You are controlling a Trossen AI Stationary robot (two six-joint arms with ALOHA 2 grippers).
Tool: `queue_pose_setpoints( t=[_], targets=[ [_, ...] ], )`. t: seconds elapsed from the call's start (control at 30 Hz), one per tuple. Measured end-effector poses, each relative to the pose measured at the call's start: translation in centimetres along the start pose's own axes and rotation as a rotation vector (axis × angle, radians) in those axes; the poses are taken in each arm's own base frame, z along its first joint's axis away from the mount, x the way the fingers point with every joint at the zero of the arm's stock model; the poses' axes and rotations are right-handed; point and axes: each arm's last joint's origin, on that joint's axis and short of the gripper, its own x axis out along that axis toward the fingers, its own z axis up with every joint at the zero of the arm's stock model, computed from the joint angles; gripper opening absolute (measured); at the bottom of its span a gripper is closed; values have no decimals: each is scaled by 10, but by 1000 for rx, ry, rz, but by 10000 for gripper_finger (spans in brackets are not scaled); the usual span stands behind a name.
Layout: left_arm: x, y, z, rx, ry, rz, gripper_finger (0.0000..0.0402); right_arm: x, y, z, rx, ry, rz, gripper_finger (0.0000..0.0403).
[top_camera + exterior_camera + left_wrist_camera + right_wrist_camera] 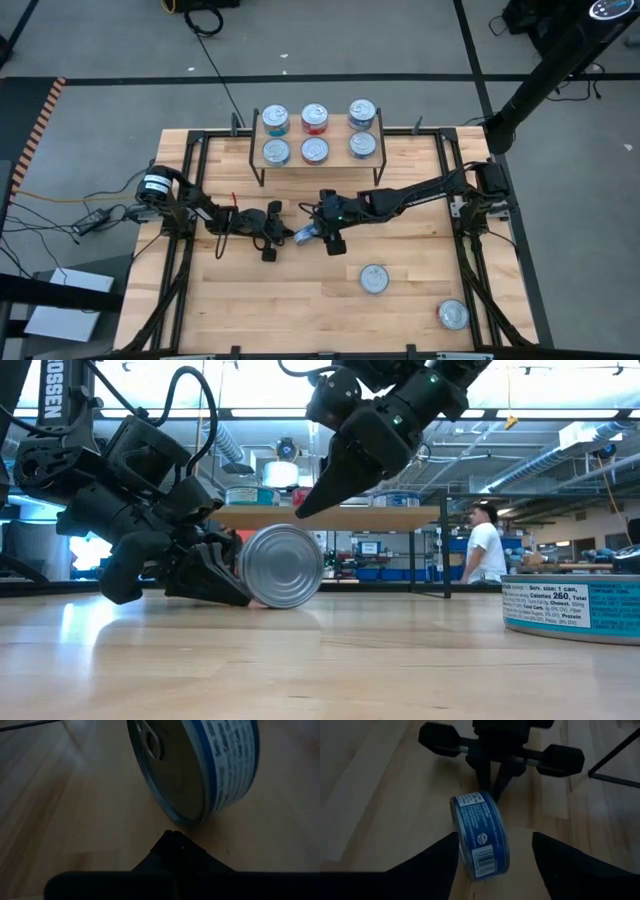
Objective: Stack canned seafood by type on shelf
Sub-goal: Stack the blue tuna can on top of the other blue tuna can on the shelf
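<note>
I have a blue-labelled can (pixel 283 566) standing on its edge at the middle of the table (pixel 300 300), just in front of the shelf (pixel 316 136). My left gripper (pixel 215 578) is down at the tabletop with its fingers pressed together, the tips against the can's side, which I read as a brace to keep it from rolling away. My right gripper (pixel 492 857) hangs just above the can with its fingers spread on either side of the label, not yet touching, lined up to pinch it across its flat faces. The shelf already carries six cans in two rows. Two more cans (pixel 373 279) lie flat nearer the front edge, well apart from this one and untouched.
</note>
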Motion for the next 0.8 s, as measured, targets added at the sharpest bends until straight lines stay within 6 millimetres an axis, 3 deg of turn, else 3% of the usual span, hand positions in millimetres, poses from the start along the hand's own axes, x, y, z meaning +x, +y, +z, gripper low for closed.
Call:
queue_pose_setpoints(
  t=[0.27,0.53,0.8],
  targets=[
    [0,0,0,0,-3,2,5,-4,7,11,51,-17,19,271],
    [2,1,4,-1,-18,4,5,-9,10,25,-5,-32,27,266],
    [2,0,3,-1,-14,3,5,-2,5,17,0,31,11,269]
  ],
)
